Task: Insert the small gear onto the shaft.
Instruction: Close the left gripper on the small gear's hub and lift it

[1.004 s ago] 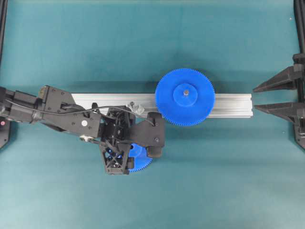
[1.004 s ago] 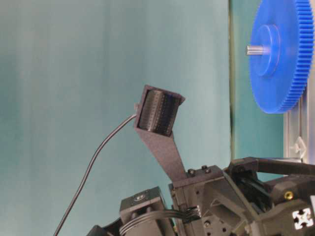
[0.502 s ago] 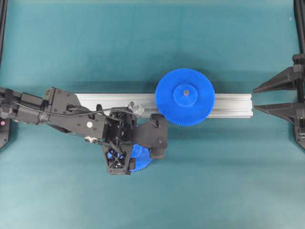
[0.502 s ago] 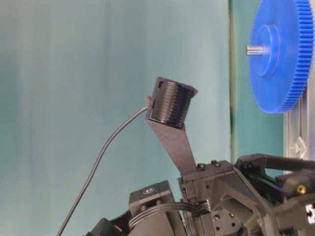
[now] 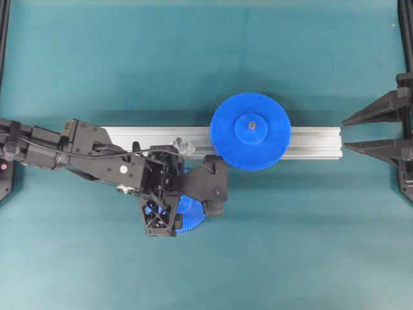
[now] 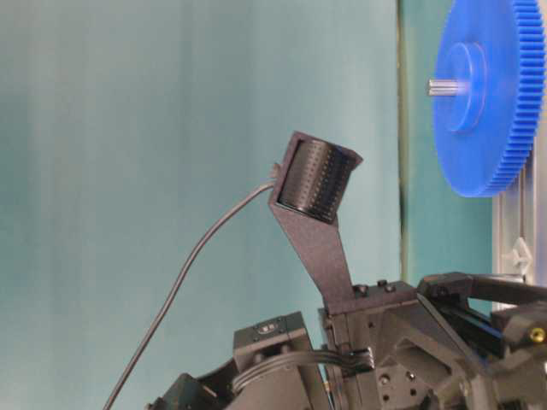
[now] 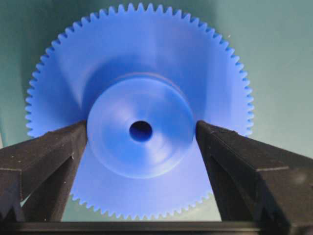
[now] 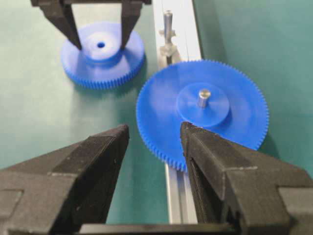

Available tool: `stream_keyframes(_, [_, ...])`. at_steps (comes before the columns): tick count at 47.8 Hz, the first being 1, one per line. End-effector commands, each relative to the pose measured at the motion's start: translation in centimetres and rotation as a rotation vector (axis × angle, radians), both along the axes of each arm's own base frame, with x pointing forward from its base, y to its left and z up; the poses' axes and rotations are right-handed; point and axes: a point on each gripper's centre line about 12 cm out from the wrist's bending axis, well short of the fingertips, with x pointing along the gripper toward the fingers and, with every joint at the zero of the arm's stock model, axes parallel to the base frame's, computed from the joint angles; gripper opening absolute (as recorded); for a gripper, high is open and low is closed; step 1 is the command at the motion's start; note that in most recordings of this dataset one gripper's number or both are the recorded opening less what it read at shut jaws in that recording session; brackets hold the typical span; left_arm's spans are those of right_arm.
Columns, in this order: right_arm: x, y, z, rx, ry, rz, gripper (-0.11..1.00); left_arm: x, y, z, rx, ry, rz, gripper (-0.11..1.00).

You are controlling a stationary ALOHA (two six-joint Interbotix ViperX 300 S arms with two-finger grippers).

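The small gear [image 5: 191,221] lies flat on the teal mat in front of the rail, mostly hidden under my left gripper [image 5: 164,210]. In the left wrist view the left gripper [image 7: 142,129] is open, with one black finger on each side of the raised hub of the small gear [image 7: 142,73]. The right wrist view shows the same: the left gripper [image 8: 100,45] straddles the hub of the small gear [image 8: 105,61]. The shaft [image 8: 167,22] stands bare on the rail, also seen as a silvery bracket [image 5: 182,147]. My right gripper [image 8: 154,129] hangs open and empty at the right edge [image 5: 344,132].
A wider blue gear [image 5: 250,131] sits on its own pin on the aluminium rail [image 5: 310,142], right of the shaft; it also shows in the table-level view [image 6: 487,94] and the right wrist view [image 8: 203,112]. Black frame posts stand at the table's left and right edges.
The left arm has moved slightly right and sunk lower over the small gear, jaws still wide. The right arm and both gears have not moved.
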Motion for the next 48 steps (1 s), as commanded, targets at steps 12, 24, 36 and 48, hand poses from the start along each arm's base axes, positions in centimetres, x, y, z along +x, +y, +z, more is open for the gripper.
stream_keyframes(12, [0.1,0.0,0.3,0.008,-0.011,-0.005,0.60,0.7,-0.3,0.9,-0.004,-0.037,-0.006,0.92])
stream_keyframes(24, [0.2,0.0,0.2,0.008,-0.009,-0.005,0.60,0.7,-0.2,0.7,-0.004,-0.035,-0.003,0.92])
stream_keyframes(36, [0.2,0.0,0.2,0.007,-0.009,-0.004,0.60,0.7,-0.1,0.5,-0.003,-0.034,-0.001,0.92])
stream_keyframes(48, [0.2,0.0,0.2,0.010,-0.008,-0.005,0.60,0.7,-0.1,0.3,-0.002,-0.028,-0.003,0.87])
